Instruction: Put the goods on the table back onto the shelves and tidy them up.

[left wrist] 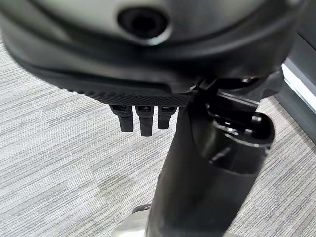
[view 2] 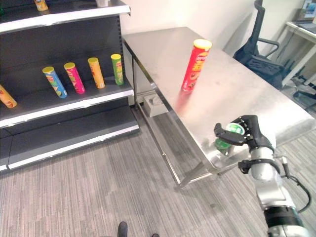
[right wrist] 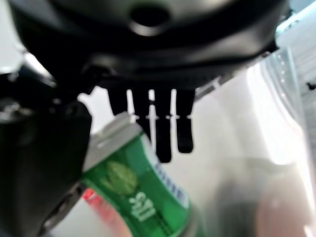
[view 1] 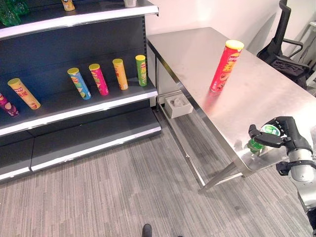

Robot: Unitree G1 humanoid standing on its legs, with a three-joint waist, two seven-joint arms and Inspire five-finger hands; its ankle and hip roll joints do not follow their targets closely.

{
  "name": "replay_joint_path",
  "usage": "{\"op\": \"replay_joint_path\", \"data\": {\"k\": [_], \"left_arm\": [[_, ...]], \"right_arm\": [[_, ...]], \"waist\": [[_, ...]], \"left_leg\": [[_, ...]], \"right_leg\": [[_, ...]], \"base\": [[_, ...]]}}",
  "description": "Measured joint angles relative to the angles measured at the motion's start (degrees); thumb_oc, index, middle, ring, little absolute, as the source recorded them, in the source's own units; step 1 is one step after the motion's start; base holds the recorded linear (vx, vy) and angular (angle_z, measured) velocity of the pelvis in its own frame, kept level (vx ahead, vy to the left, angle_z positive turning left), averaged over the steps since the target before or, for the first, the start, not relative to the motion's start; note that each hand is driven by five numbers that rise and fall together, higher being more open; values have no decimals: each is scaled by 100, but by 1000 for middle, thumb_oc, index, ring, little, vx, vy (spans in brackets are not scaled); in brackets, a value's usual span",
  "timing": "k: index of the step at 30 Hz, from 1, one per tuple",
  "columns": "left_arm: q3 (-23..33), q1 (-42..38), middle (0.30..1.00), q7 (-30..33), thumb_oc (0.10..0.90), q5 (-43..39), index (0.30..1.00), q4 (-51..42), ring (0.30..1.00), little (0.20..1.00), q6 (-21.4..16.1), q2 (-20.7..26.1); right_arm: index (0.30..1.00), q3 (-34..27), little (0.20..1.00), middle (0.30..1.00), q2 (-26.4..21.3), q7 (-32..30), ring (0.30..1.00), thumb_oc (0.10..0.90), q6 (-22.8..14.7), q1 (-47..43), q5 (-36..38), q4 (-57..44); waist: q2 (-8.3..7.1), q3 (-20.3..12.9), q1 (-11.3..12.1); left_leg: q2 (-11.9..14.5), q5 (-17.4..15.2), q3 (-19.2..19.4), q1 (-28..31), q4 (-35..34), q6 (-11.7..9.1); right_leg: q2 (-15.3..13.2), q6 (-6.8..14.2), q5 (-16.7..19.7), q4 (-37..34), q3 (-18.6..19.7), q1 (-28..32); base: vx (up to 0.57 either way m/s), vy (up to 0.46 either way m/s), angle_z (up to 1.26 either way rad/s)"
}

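A green can (view 1: 256, 145) stands at the near corner of the steel table (view 1: 197, 49). My right hand (view 1: 290, 134) is curled round it, thumb on one side and fingers (right wrist: 165, 129) on the other; the can (right wrist: 143, 192) sits between them. A tall red tube (view 1: 226, 65) with a yellow lid stands upright farther back on the table. Several coloured tubes (view 1: 120, 73) lie in a row on the middle shelf (view 1: 79, 112) of the dark shelving to the left. My left hand (left wrist: 217, 148) hangs over the carpet with relaxed fingers (left wrist: 142, 120), holding nothing.
The lower shelf (view 1: 94, 140) is bare. A small white box (view 1: 177, 105) sits on the floor under the table by the shelving. A black office chair (view 1: 286, 49) stands behind the table's far right side. Grey carpet (view 1: 123, 197) lies between shelving and table.
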Motion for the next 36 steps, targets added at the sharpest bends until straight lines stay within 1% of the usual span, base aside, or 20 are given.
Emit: {"op": "replay_joint_path", "data": {"k": [4,10,12,14,18,20,22,25,27,30,36], "left_arm": [[0,-30,900,6,800,2,900,-48,900,900,2,0],[0,-46,900,7,800,3,900,-161,900,900,5,5],[0,-50,900,6,800,2,900,-165,900,900,5,5],[-5,-52,900,4,800,3,900,-164,900,900,5,5],[-6,-64,900,-7,800,2,900,-170,900,900,5,5],[-6,-56,900,-9,800,3,900,-205,900,900,5,10],[-7,-58,900,-12,800,3,900,-228,900,900,5,31],[-10,-48,900,-20,800,3,900,-268,900,900,5,64],[-9,-51,900,-20,800,3,900,-264,900,900,5,100],[-10,-57,900,-23,800,4,900,-265,900,900,4,137],[-11,-60,900,-27,800,5,900,-255,900,900,4,163]], "right_arm": [[300,-258,300,300,-17,-88,300,400,51,188,-31,-189],[300,-593,300,300,-259,-151,300,400,81,348,-40,-413],[300,-596,300,300,-380,-154,300,400,82,348,-39,-472],[300,-596,300,300,-512,-151,300,400,82,346,-4,-530],[300,-594,300,300,-1039,-69,300,400,76,333,132,-857],[300,-595,300,300,-1260,3,300,400,-9,275,318,-1084],[300,-595,300,300,-1344,60,300,400,-145,169,391,-1180],[300,-595,300,300,-1538,176,300,400,-200,91,497,-1359],[300,-595,300,300,-1557,199,300,400,-299,-1,554,-1429],[300,-595,300,300,-1558,234,300,400,-330,-89,642,-1465],[300,-593,300,300,-1558,272,300,400,-342,-188,769,-1468]], "waist": [[2,0,-32],[10,-3,-80],[10,-3,-130],[10,-3,-151],[-6,9,-160],[-14,15,-160],[-43,32,-156],[-72,48,-139],[-132,78,-135],[-188,105,-137],[-228,121,-129]], "left_leg": [[1,12,-38,13,25,9],[6,12,-45,39,25,7],[8,12,-45,49,25,6],[9,12,-41,54,25,6],[14,12,-46,77,26,4],[18,15,-54,100,25,-1],[30,16,-55,119,25,-6],[43,-1,-58,118,24,-40],[57,1,-59,126,24,-44],[68,25,-62,129,26,-27],[89,34,-73,182,25,-43]], "right_leg": [[6,-3,-18,0,-10,17],[13,6,-38,0,-14,42],[16,6,-38,0,-14,52],[17,6,-38,-1,-12,55],[22,5,-38,-1,-13,79],[30,1,-41,0,-14,106],[43,-3,-43,0,-16,132],[57,-4,-44,1,-19,135],[70,-5,-43,1,-19,147],[82,-6,-42,2,-21,150],[100,-8,-41,39,-30,207]], "base": [[-3,-43,3],[-4,-43,0],[-18,-52,-1],[-10,-42,-1],[-2,-61,1],[-2,-46,3],[-2,-48,3],[-4,-49,2],[-3,-43,0],[-1,-36,0],[0,0,0]]}}
